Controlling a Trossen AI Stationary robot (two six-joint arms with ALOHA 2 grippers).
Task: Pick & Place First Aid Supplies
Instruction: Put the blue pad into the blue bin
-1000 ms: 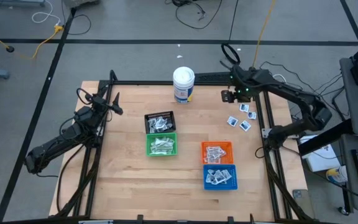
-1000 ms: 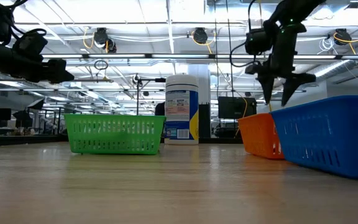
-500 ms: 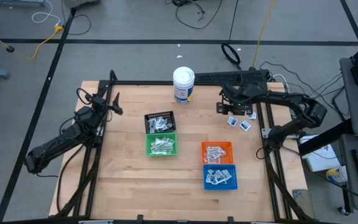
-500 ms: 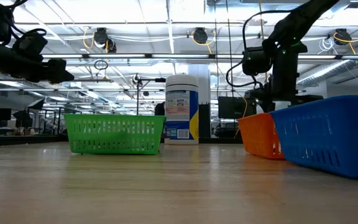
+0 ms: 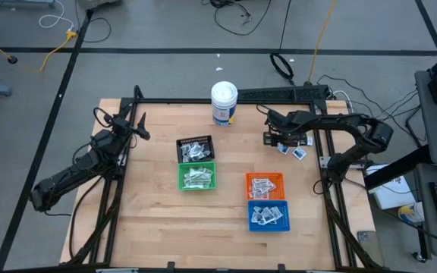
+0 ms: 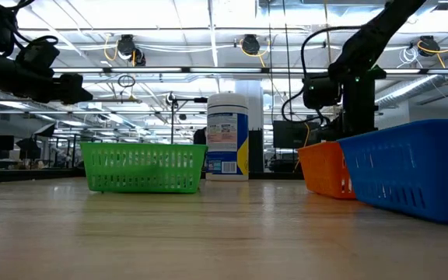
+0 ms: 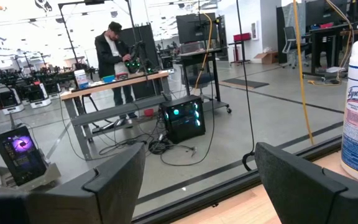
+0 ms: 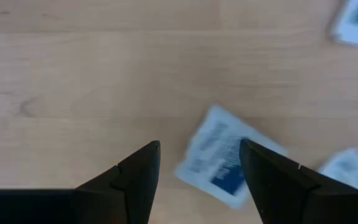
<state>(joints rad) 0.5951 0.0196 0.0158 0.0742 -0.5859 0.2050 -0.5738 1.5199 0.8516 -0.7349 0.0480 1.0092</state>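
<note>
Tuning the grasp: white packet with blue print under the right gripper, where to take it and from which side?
Come straight down. The packet lies flat on the table, turned askew between the open fingers of the right gripper. Pinch across its two opposite edges at mid-length; nothing stands up to grab.

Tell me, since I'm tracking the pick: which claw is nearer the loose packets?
Right. The right claw hangs open directly over the loose packets; the left claw waits open across the table.

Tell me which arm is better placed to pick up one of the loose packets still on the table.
Right. The right gripper is open directly over a white packet on the wooden table, near the far right edge. The left gripper waits by the far left edge, away from the loose packets.
</note>
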